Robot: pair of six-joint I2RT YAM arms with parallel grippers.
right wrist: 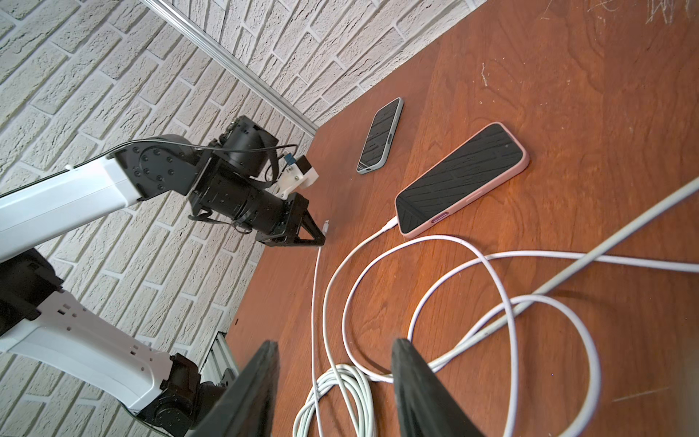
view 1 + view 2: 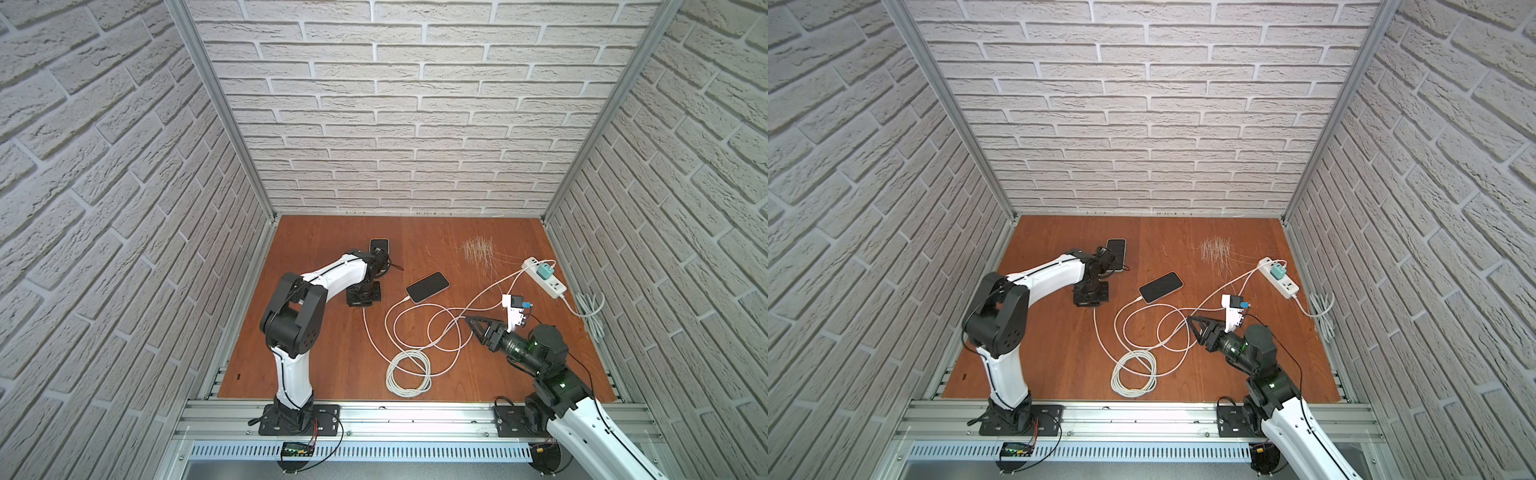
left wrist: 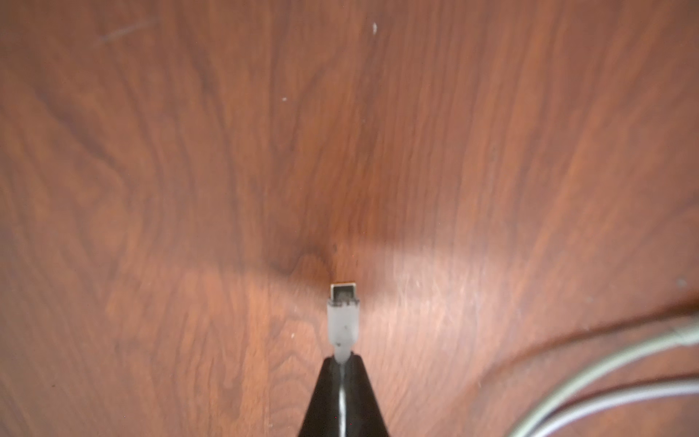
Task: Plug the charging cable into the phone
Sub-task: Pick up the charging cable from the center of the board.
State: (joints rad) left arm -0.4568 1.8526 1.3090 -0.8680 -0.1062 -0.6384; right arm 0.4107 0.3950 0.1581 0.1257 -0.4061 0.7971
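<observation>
Charging cable (image 1: 314, 302) is pinched behind its plug (image 3: 343, 314) by the left gripper (image 3: 343, 358), over the table (image 3: 151, 189); right gripper (image 1: 336, 342) is held half-open, empty; grey phone (image 1: 380, 136) is seen lying apart.

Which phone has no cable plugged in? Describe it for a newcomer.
Look far left on the wooden table, past the left arm. The grey-cased phone there has an empty port; the pink-cased phone mid-table has a white cable plugged in.

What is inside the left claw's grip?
A white cable plug, pinched at its base by the left claw, with its metal tip sticking out above the table. The claw mostly covers the cable behind it.
</observation>
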